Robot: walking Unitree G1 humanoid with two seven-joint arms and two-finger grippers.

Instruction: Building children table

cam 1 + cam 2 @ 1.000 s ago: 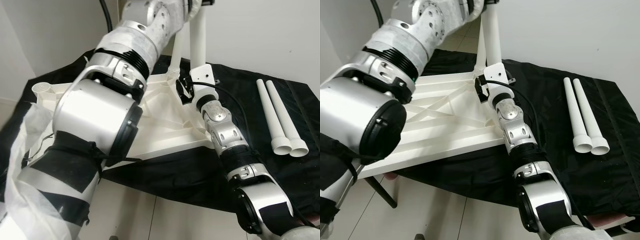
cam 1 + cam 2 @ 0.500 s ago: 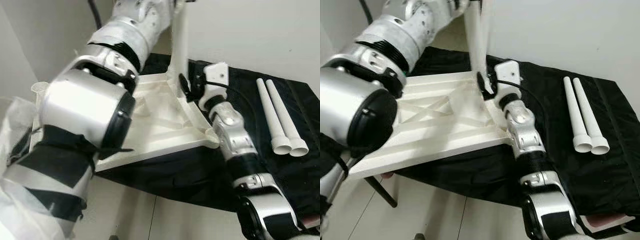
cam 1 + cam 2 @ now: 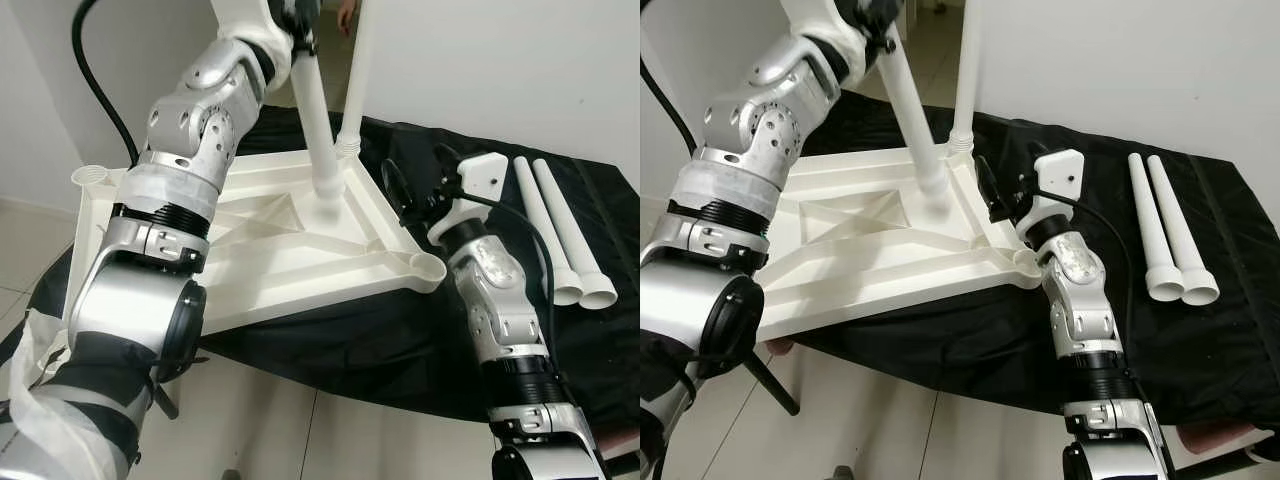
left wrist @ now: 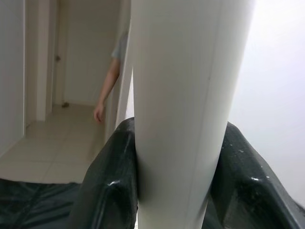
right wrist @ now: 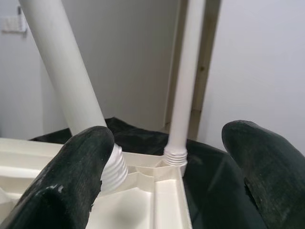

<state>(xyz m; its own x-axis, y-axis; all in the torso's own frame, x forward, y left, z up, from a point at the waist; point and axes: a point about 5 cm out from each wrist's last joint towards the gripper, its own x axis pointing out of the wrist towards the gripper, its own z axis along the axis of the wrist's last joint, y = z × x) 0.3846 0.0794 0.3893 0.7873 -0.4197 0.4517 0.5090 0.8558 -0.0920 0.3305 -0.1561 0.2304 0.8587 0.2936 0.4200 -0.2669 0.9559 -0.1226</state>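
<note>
Tiled floor lies nearest; above it a black cloth (image 3: 400, 340) carries the upturned white tabletop (image 3: 290, 250). The right gripper (image 3: 415, 195), fingers spread, hovers beside its near corner. The left gripper (image 4: 178, 191) is clamped on a tilted leg (image 3: 318, 120) held above the tabletop, its upper end cut off. Another leg (image 3: 355, 75) stands screwed in; two loose legs (image 3: 560, 235) lie by the wall
</note>
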